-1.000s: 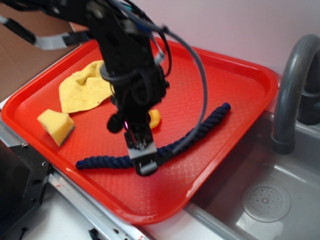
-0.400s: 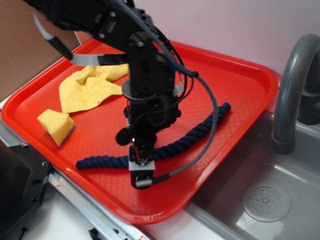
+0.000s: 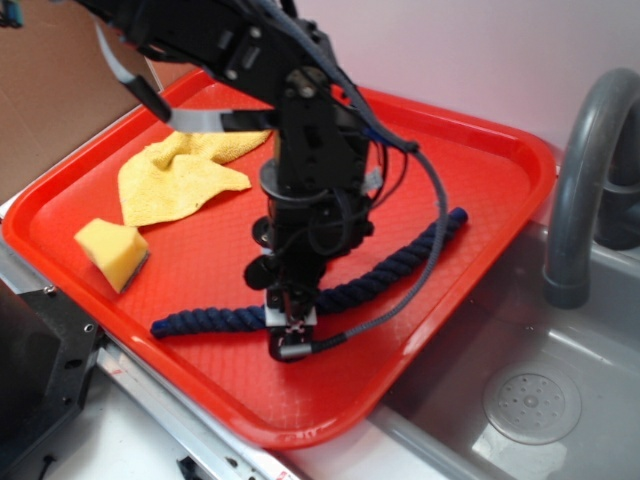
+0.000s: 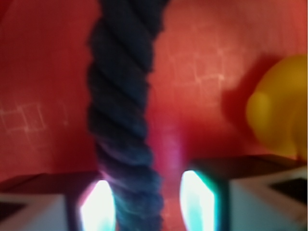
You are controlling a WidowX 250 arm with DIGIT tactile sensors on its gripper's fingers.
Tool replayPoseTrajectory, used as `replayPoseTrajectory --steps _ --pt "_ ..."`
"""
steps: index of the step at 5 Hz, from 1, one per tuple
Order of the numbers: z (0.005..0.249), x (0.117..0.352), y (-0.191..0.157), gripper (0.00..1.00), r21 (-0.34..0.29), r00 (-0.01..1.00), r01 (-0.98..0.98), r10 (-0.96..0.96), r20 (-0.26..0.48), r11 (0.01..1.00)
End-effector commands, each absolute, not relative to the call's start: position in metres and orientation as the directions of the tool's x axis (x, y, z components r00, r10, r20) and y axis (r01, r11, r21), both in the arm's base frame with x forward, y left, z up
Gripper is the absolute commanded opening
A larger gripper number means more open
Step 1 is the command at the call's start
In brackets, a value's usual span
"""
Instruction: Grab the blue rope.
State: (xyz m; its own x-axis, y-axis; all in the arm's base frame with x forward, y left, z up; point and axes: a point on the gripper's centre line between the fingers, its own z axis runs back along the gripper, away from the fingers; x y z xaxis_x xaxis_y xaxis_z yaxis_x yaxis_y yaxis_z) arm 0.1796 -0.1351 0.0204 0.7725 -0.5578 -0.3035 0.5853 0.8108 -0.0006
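Exterior view: the tool (image 3: 291, 322) points down onto the blue rope (image 3: 390, 268), which lies curved across the near half of the red tray (image 3: 480, 150).

Wrist view: the rope (image 4: 122, 115) runs between spread fingers (image 4: 98, 207), not clamped; left pad touching.
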Motion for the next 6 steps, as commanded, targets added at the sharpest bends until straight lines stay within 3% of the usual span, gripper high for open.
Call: replayPoseTrajectory --steps 1,2,4,5,6 --pt "0.032 0.182 -0.14 0.0 0.046 0.809 0.557 -0.529 -0.256 0.829" --pt "0.067 0.185 -0.128 0.0 0.064 0.887 0.443 -0.426 -0.178 0.894" --pt "0.16 0.196 -0.057 0.0 -0.167 0.994 0.111 -0.109 0.023 0.98" --pt "0.209 0.191 -0.028 0.0 -0.2 0.997 0.029 -0.013 0.08 0.979" --pt "0.247 0.187 -0.011 0.0 -0.168 0.99 0.001 0.022 0.139 0.986"
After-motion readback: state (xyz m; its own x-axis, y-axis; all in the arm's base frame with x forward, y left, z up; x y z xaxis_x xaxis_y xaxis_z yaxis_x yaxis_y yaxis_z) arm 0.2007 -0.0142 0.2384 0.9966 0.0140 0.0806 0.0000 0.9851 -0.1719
